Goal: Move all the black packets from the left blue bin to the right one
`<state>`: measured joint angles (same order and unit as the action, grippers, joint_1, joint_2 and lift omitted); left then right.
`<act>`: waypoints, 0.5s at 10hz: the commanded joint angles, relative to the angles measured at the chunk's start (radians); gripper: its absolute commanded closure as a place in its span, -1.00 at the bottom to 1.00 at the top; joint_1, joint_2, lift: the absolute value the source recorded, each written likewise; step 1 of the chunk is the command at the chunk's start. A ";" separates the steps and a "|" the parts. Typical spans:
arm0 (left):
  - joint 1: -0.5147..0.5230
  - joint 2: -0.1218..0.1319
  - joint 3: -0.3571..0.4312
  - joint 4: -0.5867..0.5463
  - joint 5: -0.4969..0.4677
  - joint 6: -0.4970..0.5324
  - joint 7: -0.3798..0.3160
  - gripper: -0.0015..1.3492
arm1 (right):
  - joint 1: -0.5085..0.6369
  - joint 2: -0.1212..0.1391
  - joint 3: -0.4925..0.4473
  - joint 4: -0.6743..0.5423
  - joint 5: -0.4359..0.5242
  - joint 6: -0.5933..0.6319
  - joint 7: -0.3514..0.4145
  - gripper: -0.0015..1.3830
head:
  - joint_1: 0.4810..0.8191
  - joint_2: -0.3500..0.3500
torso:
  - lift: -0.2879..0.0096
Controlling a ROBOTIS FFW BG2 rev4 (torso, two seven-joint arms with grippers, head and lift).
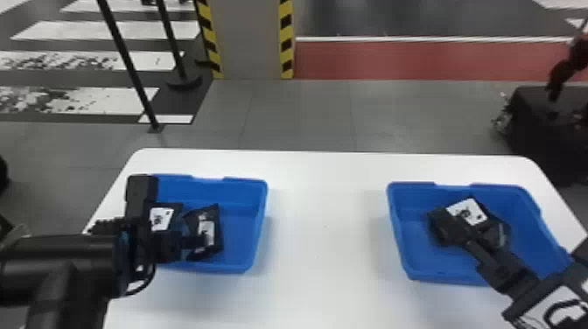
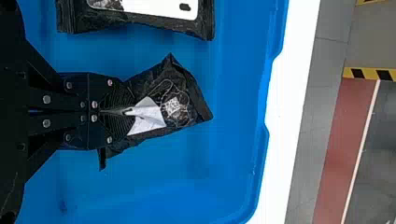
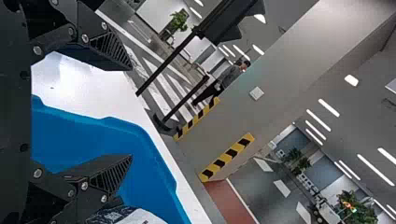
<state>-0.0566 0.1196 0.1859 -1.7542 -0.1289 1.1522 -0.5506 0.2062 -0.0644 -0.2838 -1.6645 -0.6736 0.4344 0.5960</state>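
Passing room over white tabletop (image 1: 323, 218), head view's lower centre, between low-walled left blue bin (image 1: 260, 227) and right blue bin (image 1: 397, 223).

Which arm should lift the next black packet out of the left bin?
Left, probably: the left gripper is shut on a black packet in the left bin, while the right gripper stands open at the right bin.

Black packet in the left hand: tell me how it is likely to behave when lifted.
The black packet will probably flex and sag, since its white label is buckled where the left hand pinches it. It looks rather light, being a small, creased pouch. Rolling seems unlikely, given its flattish, angular shape.
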 commanded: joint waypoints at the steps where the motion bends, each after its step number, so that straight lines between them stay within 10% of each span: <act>1: 0.025 0.000 0.017 -0.039 0.009 -0.026 -0.040 0.80 | -0.005 0.002 0.002 -0.006 0.000 0.000 0.007 -0.43 | 0.27 0.18 | 0.20; 5: 0.152 0.002 0.073 -0.348 0.026 0.014 -0.239 0.80 | 0.002 0.000 0.021 -0.072 0.014 0.037 0.025 -0.43 | 0.27 0.19 | 0.20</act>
<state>0.0854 0.1205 0.2580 -2.0689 -0.1083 1.1613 -0.7903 0.2063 -0.0640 -0.2645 -1.7221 -0.6650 0.4576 0.6211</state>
